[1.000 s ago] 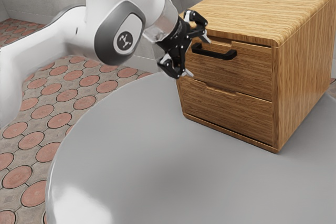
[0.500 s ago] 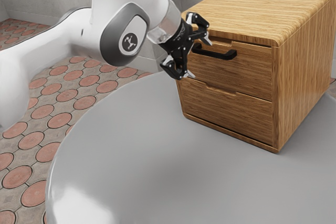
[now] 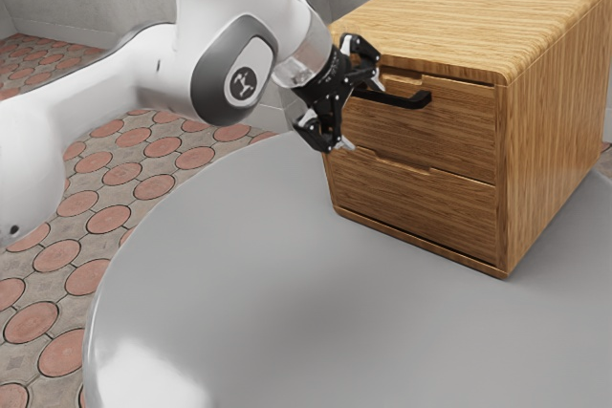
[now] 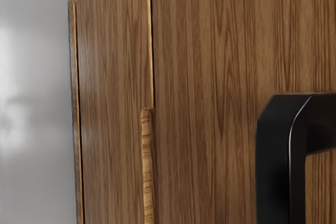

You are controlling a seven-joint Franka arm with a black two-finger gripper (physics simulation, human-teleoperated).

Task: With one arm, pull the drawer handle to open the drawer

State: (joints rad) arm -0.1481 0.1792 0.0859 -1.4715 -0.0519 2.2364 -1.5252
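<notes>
In the exterior view, the white arm (image 3: 229,74) comes in from the exterior view's left and reaches to the front of a wooden cabinet (image 3: 478,7). The cabinet stands on a round grey worktop (image 3: 287,284). The black hand (image 3: 356,102) is right at the left end of the black handle (image 3: 397,95). Its fingers are spread wide, one just above that end of the bar and the other well below it, close to the seam between the two drawers. They do not close on the bar from two sides, so the hand grips nothing. The handle sits across the upper drawer (image 3: 440,131), near its top edge, with its right end free of the hand. The upper drawer's front appears level with the front of the lower drawer (image 3: 421,193). Beyond the worktop lies a floor (image 3: 96,188) of round reddish tiles.

In the wrist view, the camera is close to the wood. A thick, rounded black corner of the handle (image 4: 289,156) stands out from the upper drawer (image 4: 220,77), just ahead of the hand. A thin straight seam divides this front from the lower drawer (image 4: 113,103), and a lighter strip of wood runs along part of that seam. Past the lower drawer's outer edge lies the grey worktop (image 4: 31,51).
</notes>
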